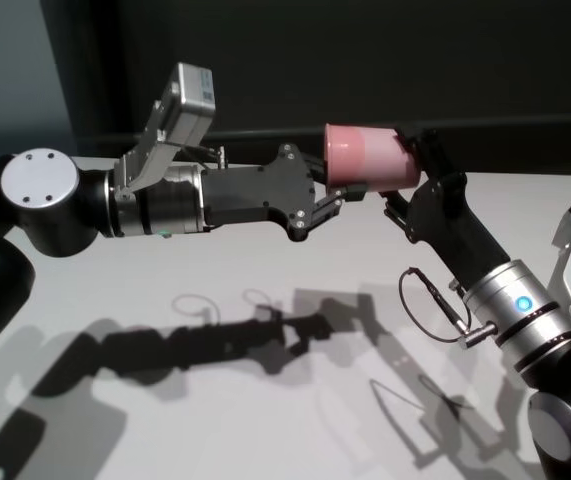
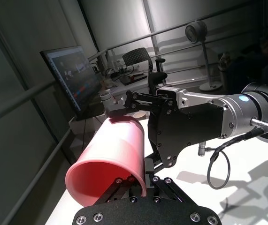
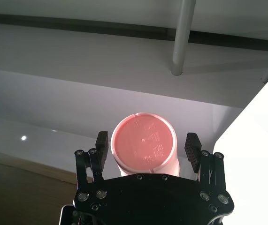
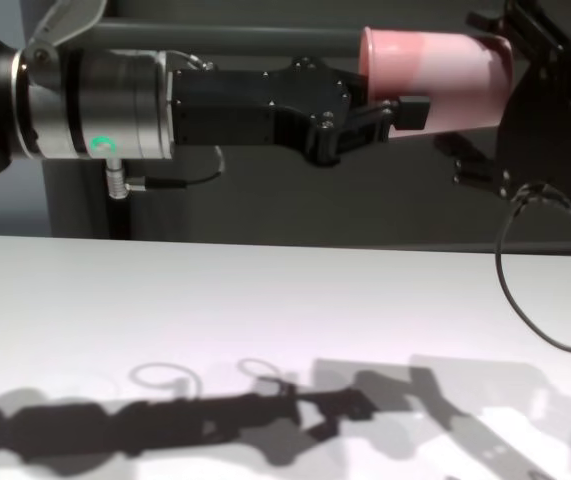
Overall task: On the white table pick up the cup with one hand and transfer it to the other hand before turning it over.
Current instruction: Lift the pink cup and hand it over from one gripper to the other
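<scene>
Cup (image 1: pixel 365 156): on its side, in the air above the table (image 1: pixel 265 420).
Left gripper (image 1: pixel 337 197): clamped on cup rim.
Right gripper (image 3: pixel 147 147): fingers spread either side of cup base, not touching it.

**Office clutter around the monitor**

A dark-framed monitor (image 2: pixel 72 77) with a lit screen stands as the landmark in the left wrist view. Just beside it, further back, a desk (image 2: pixel 124 77) carries small items too blurred to tell apart. Behind that desk sits a black mesh-backed chair (image 2: pixel 137 58). Well apart from the monitor, a round-headed standing fan (image 2: pixel 197 32) rises on a slim white pole. A grey handrail (image 2: pixel 124 42) runs behind the monitor.
</scene>
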You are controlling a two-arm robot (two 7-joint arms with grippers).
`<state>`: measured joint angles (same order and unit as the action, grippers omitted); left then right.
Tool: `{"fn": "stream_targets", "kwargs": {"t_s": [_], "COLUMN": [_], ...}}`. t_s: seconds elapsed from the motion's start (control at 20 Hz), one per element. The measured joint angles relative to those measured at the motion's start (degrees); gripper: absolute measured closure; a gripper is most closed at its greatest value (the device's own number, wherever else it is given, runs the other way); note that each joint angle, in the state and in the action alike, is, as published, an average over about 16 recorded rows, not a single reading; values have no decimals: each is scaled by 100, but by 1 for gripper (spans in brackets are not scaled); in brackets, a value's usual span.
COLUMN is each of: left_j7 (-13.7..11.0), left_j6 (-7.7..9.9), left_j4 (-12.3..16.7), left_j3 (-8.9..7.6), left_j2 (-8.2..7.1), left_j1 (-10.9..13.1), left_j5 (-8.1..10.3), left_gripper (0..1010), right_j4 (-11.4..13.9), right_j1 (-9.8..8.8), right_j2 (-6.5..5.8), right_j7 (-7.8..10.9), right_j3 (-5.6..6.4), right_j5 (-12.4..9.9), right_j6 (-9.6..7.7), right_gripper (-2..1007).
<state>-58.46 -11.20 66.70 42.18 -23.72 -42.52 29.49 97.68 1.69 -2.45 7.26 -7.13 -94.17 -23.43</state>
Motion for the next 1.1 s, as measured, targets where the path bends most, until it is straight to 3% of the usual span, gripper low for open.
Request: {"fn": "stream_targets", "kwargs": {"t_s": [0.8, 1.1], "left_j7": [0, 0], "left_j6": [0, 0], "left_j4": [0, 0], "left_j3": [0, 0], "left_j2": [0, 0], "left_j1": [0, 0], "left_j5": [0, 0], "left_gripper": [961, 960], "right_j4": [3, 3], "right_j1": [-2, -2], "right_j2": [13, 16], "right_j7": [5, 6], "right_j3": [10, 13], "right_j5": [13, 17], "right_j6": [-1, -2], "right_gripper": [206, 236]}}
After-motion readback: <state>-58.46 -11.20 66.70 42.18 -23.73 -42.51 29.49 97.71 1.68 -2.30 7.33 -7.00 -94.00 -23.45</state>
